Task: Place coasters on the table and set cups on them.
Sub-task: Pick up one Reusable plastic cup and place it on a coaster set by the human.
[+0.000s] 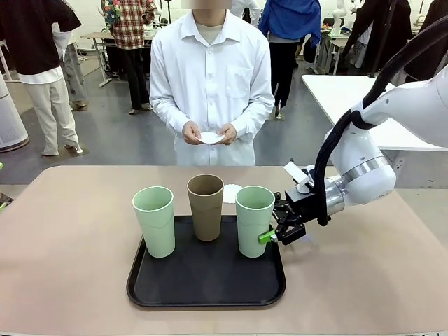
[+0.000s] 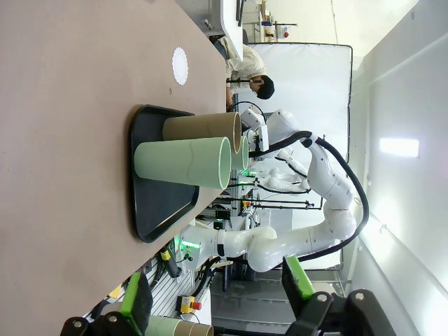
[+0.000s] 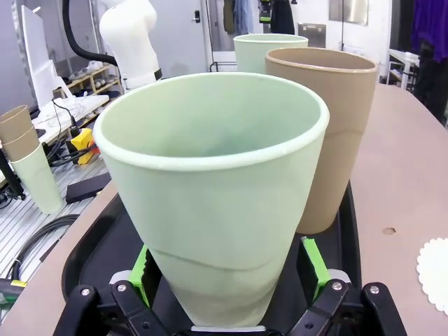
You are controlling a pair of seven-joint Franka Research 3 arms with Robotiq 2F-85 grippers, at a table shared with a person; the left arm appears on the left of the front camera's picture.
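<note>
**Cups, three.** All stand upright, mouths up, on the black tray (image 1: 206,283).
- Left green cup (image 1: 154,220): pale green, tapered, no handle, at the tray's left.
- Brown cup (image 1: 206,206): tan-brown, middle, set slightly farther back.
- Right green cup (image 1: 254,220): pale green, at the tray's right edge; I see its inside empty.

**Coasters, two.**
- Coaster (image 1: 232,192): white, scalloped, flat on the table just behind the tray.
- Second coaster (image 1: 211,138): I note it held in the person's hands (image 1: 191,131).

**Table** (image 1: 70,231): matte beige-tan top.
</note>
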